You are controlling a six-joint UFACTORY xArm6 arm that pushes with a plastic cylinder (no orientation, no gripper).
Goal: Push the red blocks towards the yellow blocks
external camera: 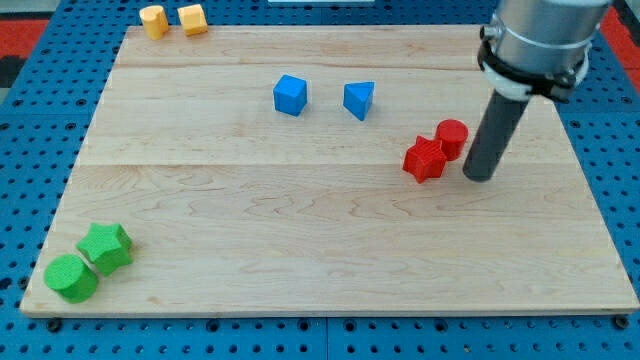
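A pale wooden tabletop [330, 260] lies on a blue pegboard base, with a strip of red floor at the view's top corners; there is no claw on this arm at all, so nothing can be open or closed and nothing is held; the arm ends only in a dark rod.

My tip [479, 177] rests on the wood at the view's right, just beside the two red blocks and on their right side; I judge this placing is sensible, because the yellow blocks are far at the view's top left, so a push must begin from the far right side of the red ones. The red star-shaped block [425, 159] and the red cylinder [452, 137] touch each other, the cylinder a little higher and to the right; the tip seems near the cylinder, but I cannot tell if it touches it already.

The two yellow blocks [172, 20] sit side by side at the top left edge, well apart from the red pair; their exact shapes are hard to read.

Between the two groups stand a blue cube [290, 95] and a blue wedge-like block [360, 99], close to the straight line of the push; they could be struck on the way. A green star-shaped block [107, 247] and a green cylinder [71, 277] lie at the bottom left, away from the path.
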